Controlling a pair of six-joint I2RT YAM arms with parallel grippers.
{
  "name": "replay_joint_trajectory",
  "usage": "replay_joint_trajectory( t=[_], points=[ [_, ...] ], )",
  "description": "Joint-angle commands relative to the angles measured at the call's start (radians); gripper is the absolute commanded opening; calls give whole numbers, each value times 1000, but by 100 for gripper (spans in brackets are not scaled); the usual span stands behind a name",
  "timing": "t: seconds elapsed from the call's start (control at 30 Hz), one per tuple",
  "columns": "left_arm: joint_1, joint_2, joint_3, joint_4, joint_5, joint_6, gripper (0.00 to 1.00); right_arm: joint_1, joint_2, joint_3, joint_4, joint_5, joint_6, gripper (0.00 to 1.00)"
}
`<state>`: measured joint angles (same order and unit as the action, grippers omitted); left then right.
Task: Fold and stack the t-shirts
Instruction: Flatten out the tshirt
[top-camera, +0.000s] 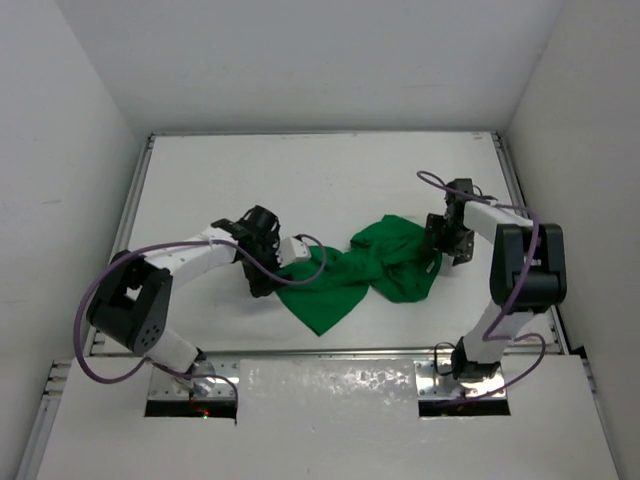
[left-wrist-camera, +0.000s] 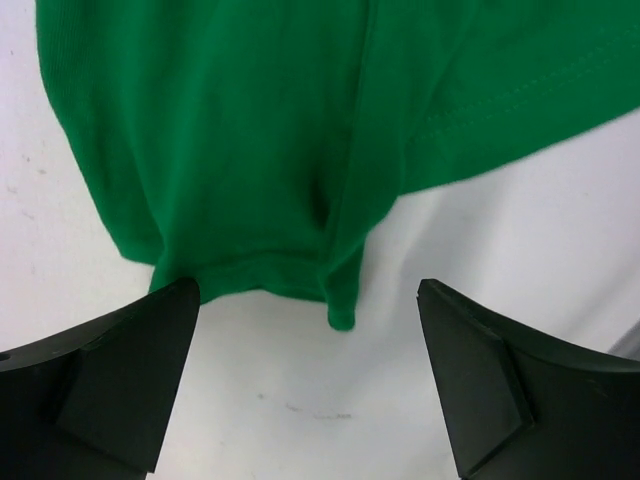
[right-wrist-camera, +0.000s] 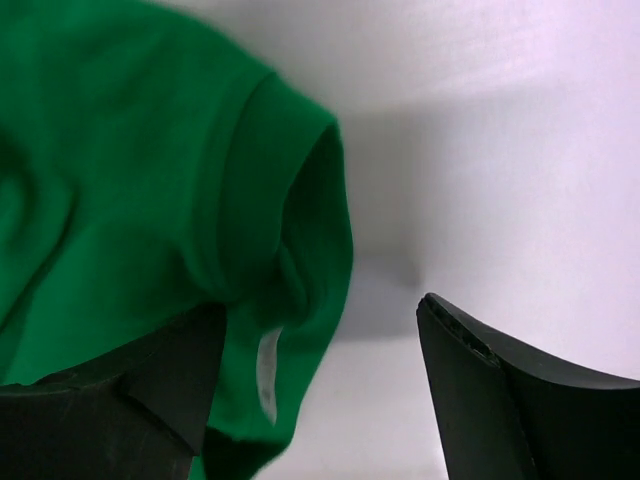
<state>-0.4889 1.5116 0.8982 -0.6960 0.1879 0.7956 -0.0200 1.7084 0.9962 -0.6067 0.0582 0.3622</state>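
A green t-shirt (top-camera: 365, 270) lies crumpled in a twisted heap on the white bench (top-camera: 300, 180), about midway between the two arms, with one pointed corner trailing toward the near edge. The left claw (left-wrist-camera: 308, 292) sits at the shirt's left end, released, its fingers spread wide over bare bench with the hem just beyond their tips. The right claw (right-wrist-camera: 320, 305) is at the shirt's right end, also released, and a rolled fold showing a small white label (right-wrist-camera: 268, 372) rests against one finger
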Motion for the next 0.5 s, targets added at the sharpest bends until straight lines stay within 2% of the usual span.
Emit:
replay_joint_trajectory(
  t=[0.0, 0.07, 0.1, 0.17, 0.2, 0.23, 0.27, 0.3, 0.37, 0.47],
  points=[
    [4, 35, -50, 124, -14, -10, 90, -18, 81, 47, 96, -9, -9, 74],
    [4, 74, -76, 182, -86, -13, 75, -18, 112, 42, 143, -43, 0, 72],
    [6, 88, -84, 196, -106, -22, 55, -18, 132, 32, 171, -50, 13, 64],
    [10, 119, -73, 199, -126, -35, 38, -18, 134, 7, 212, -99, 21, 51],
    [12, 122, -58, 193, -120, -48, 21, -18, 125, -36, 270, -127, 30, 40],
    [13, 122, -53, 187, -113, -55, 8, -18, 94, -60, 300, -155, 34, 19],
    [15, 110, -48, 187, -111, -67, 0, -20, 71, -80, 324, -182, 38, 7],
    [18, 96, -39, 184, -111, -82, 0, -26, 45, -121, 344, -176, 50, 0],
    [41, 37, -32, 181, -108, -91, 0, -47, -54, -160, 335, -100, 73, 0],
    [91, -58, -24, 168, -82, -92, 0, -136, -174, -221, 245, -89, 116, 0]
  ],
)
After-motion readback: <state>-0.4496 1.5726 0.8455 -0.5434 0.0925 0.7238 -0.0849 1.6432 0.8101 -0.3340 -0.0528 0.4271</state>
